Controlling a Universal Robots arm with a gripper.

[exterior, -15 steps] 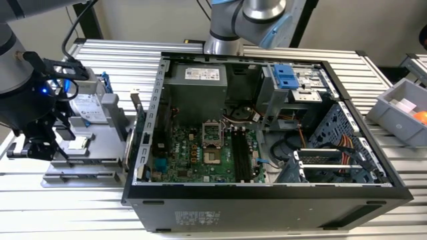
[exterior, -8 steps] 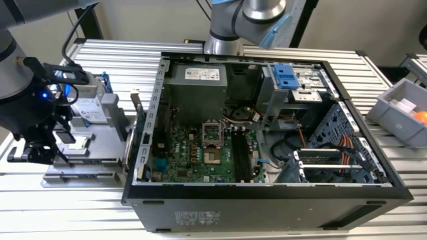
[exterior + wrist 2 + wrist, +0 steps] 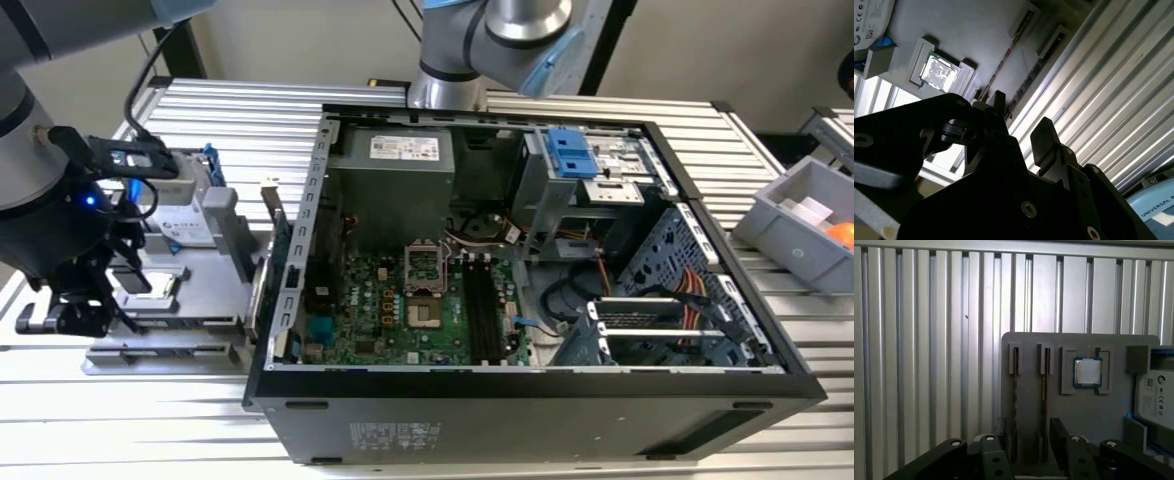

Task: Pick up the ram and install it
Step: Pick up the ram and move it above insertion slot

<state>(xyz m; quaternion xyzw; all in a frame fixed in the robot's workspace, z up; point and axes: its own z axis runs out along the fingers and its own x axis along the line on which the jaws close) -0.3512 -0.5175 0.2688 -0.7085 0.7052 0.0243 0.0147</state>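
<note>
Two ram sticks stand on edge in narrow slots of a grey fixture plate (image 3: 1104, 415); in the first wrist view they are the thin dark strips, one ram (image 3: 1015, 405) and the other (image 3: 1044, 405). In the second wrist view a ram stick (image 3: 1010, 52) shows as a thin line beyond the fingertips. My gripper (image 3: 1029, 429) (image 3: 1021, 112) hangs over them, open, its black fingers (image 3: 1059, 437) apart and holding nothing; both sticks lie in the span between them. In the exterior view the gripper (image 3: 78, 300) is over the fixture at the exterior view's left of the case.
A processor chip (image 3: 1087, 372) sits in a pocket of the same plate, with a white-labelled hard drive (image 3: 1154, 395) beside it. The open computer case (image 3: 287, 300) holds the motherboard with its long black slots (image 3: 481, 310). A second arm's base (image 3: 494, 40) stands behind; a grey bin (image 3: 801, 225) stands on the exterior view's right.
</note>
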